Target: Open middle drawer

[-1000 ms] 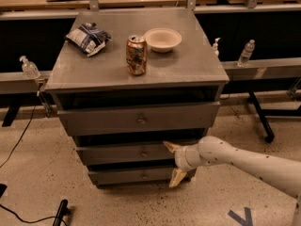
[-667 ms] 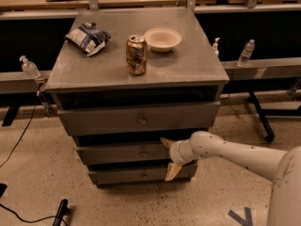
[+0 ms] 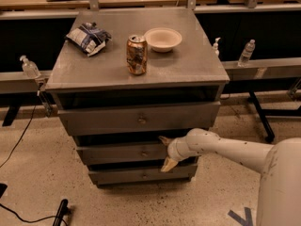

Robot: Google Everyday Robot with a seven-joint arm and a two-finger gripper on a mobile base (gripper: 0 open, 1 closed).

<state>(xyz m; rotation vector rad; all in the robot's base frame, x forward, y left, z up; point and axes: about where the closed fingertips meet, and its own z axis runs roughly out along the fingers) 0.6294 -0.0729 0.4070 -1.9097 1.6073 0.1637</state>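
The grey metal cabinet [image 3: 207,74] has three drawers. The middle drawer [image 3: 113,154] is wide and shallow, with a small round knob [image 3: 144,153] at its centre, and its front looks flush and shut. My gripper [image 3: 165,152] is at the drawer's front, just right of the knob. Its fingers are spread apart, one above and one below [image 3: 168,165], holding nothing. My white arm [image 3: 225,149] reaches in from the lower right.
The taller top drawer [image 3: 138,119] and the bottom drawer [image 3: 141,174] are shut. On the cabinet top stand a can [image 3: 136,54], a white bowl [image 3: 162,38] and a chip bag [image 3: 87,37]. Bottles [image 3: 246,53] stand on side rails. A cable [image 3: 19,140] lies on the floor at left.
My arm has moved left along the middle drawer's front, bringing the gripper closer to the knob. The drawers have not moved.
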